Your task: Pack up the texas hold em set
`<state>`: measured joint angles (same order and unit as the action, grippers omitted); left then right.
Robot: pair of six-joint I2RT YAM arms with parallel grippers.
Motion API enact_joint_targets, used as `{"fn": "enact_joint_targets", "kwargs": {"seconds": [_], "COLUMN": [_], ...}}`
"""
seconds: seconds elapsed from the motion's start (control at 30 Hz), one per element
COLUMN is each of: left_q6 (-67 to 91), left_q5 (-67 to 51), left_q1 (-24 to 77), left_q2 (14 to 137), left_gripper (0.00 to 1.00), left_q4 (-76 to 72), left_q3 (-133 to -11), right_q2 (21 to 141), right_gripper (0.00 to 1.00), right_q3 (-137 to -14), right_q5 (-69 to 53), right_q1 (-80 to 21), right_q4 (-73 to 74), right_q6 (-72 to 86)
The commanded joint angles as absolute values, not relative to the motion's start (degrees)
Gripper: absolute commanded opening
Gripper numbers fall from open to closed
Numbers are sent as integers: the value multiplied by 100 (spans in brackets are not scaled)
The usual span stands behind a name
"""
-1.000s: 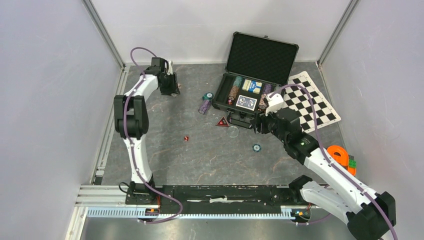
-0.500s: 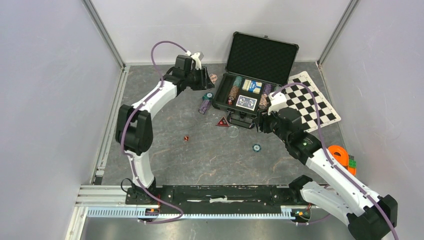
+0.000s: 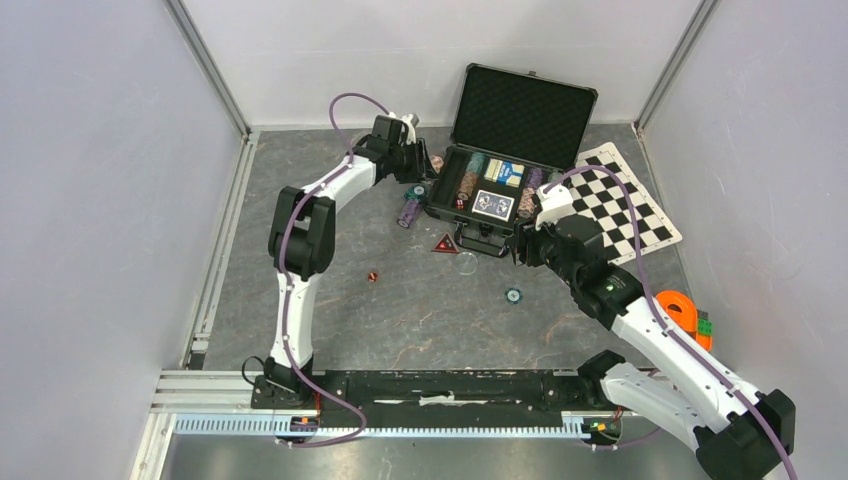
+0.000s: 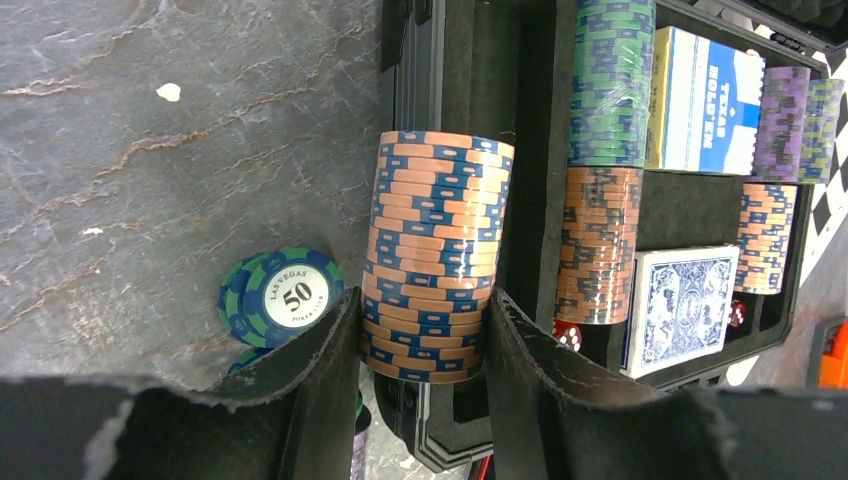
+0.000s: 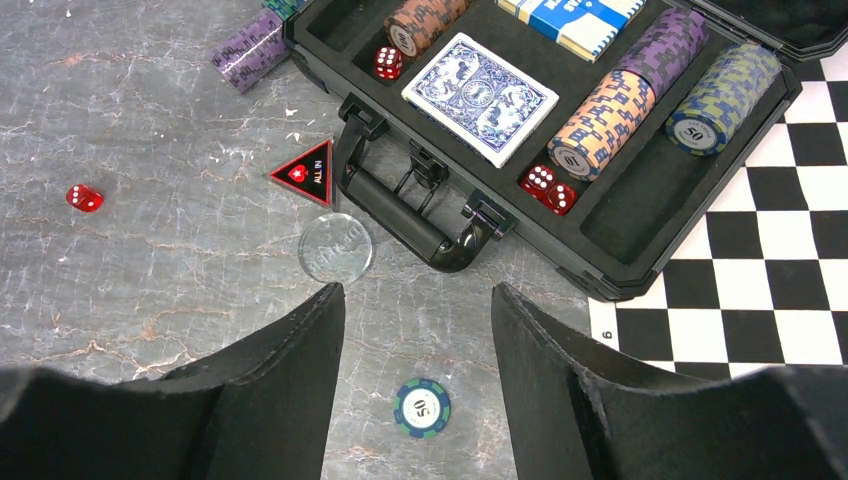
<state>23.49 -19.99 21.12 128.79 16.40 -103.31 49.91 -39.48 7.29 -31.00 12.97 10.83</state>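
Observation:
The black case (image 3: 437, 208) lies open at the back, its foam lid (image 3: 525, 115) upright. It holds chip rolls, blue card decks (image 5: 480, 85) and red dice (image 5: 547, 186). My left gripper (image 4: 422, 300) is shut on a stack of orange-and-blue chips (image 4: 440, 230), which hangs over the case's left wall (image 4: 410, 60). My right gripper (image 5: 416, 290) is open above the table, in front of the case handle (image 5: 405, 205), over a green chip (image 5: 421, 407). The red triangular marker (image 5: 305, 172), a red die (image 5: 84, 197) and a purple chip roll (image 5: 250, 48) lie on the table.
Green 50 chips (image 4: 285, 298) lie left of the case, and a clear disc (image 5: 336, 247) sits by the handle. The checkered mat (image 3: 625, 200) lies to the right of the case. An orange ring (image 3: 680, 305) sits near the right wall.
My left arm has swung right from the back left of the table to the case's left edge, carrying the chip stack. The right arm has barely moved.

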Motion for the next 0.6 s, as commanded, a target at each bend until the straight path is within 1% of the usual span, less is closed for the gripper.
{"fn": "enact_joint_targets", "kwargs": {"seconds": [0.0, 0.07, 0.27, 0.57], "left_q6": [2561, 2551, 2465, 2559], "left_q5": [-2329, -2277, -1817, -1957], "left_q1": [2190, 2246, 2440, 2514], "left_q2": [12604, 12491, 12455, 13191], "left_gripper": [21, 21, 21, 26], "left_q4": [1044, 863, 971, 1713], "left_q3": [-10600, -10465, -10501, -11469], "right_q2": [4926, 4970, 5041, 5057], "right_gripper": [61, 61, 61, 61], "right_q3": [-3940, -3927, -3902, -3852], "right_q5": [680, 659, 567, 608], "right_q1": [-3103, -3099, -3098, -3103], "right_q4": [982, 952, 871, 867], "right_q6": [1113, 1110, 1133, 1139]}}
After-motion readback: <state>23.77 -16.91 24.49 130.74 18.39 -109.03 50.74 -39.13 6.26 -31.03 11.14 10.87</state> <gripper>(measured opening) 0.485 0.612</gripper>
